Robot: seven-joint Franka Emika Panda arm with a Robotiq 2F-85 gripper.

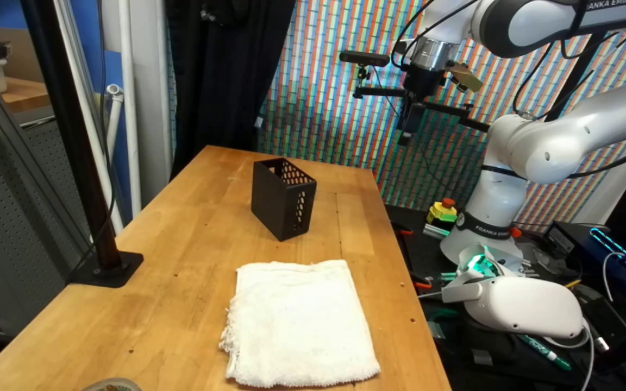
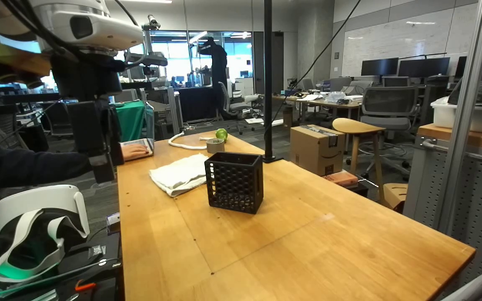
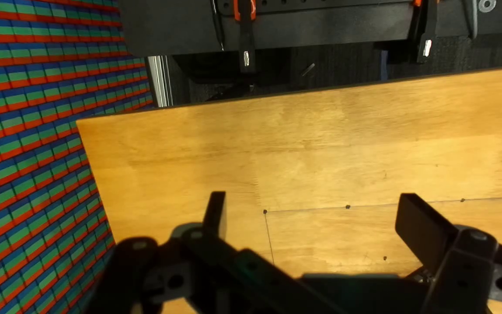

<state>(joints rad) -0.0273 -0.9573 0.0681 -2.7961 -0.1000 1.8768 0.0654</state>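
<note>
My gripper is open and holds nothing in the wrist view. Its two black fingers stand wide apart over the bare wooden table. In both exterior views the gripper hangs high, pointing down, touching nothing. A black bin with perforated walls stands upright on the table, open at the top; it also shows in an exterior view. A small dark piece behind the right finger in the wrist view may be its edge. A folded white towel lies flat near the bin.
A black pole stands on the table's edge. A tape roll, a green round object and a white rope lie at the table's end. A person's hand rests there. A white headset sits beside the robot base.
</note>
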